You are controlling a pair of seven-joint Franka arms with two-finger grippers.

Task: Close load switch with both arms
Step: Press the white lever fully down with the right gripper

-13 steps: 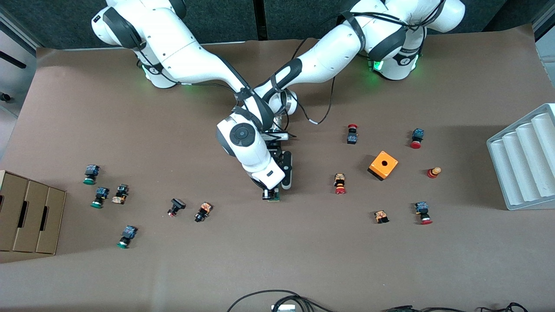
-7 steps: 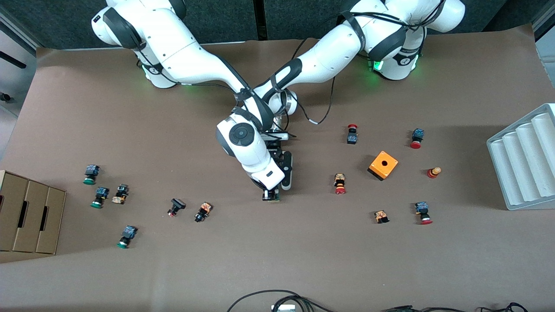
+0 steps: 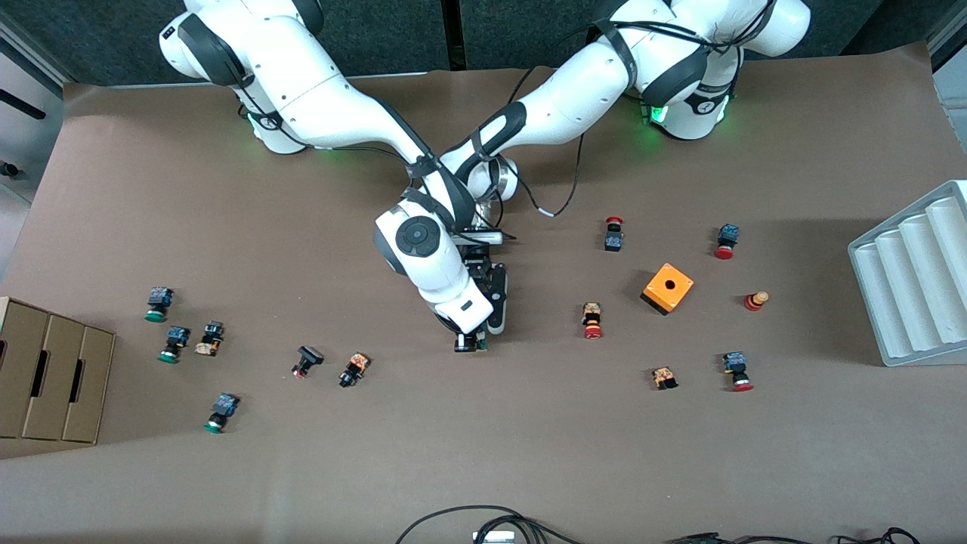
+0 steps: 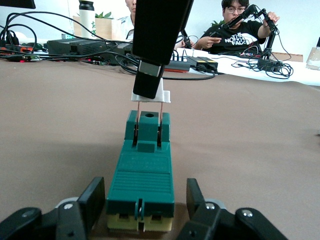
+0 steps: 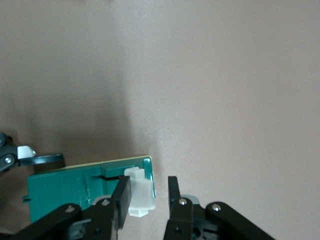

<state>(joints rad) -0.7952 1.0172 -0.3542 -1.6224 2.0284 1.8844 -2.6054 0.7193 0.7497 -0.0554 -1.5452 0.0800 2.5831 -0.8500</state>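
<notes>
1. Load switch [image 3: 473, 344]: a narrow green moulded block with a ribbed top over a pale yellowish base. It lies flat on the table [image 3: 529, 453] near the middle, with loose parts scattered toward either end.
2. White sliding piece [image 4: 150, 95]: a small plastic cap with two thin copper-coloured pins. The pins run down into slots at the end of the block, and the cap sits raised above it.
3. Right gripper [image 5: 147, 197]: over that end of the switch, its black fingers apart around the white piece.
4. Left gripper [image 4: 145, 205]: low at the table, its fingers standing clear of the two long sides of the block's other end.
5. Only the left wrist view shows the pins and the raised cap. The right wrist view looks down on the cap and the flat green top. In the front view the arms cover nearly all of the switch.
6. Surface: matte brown sheet, faintly creased.
7. Also on the table:
   - an orange cube [image 3: 668, 287] with a round hole
   - red-capped [image 3: 592, 320] and green-capped [image 3: 157, 304] push-buttons
   - a cardboard box [image 3: 45, 378] at the right arm's end
   - a ribbed white tray [image 3: 914, 279] at the left arm's end
8. Room: the left wrist view shows a seated person [image 4: 240, 25] in a dark shirt and a tangle of black cables [image 4: 60, 50] past the table edge.
</notes>
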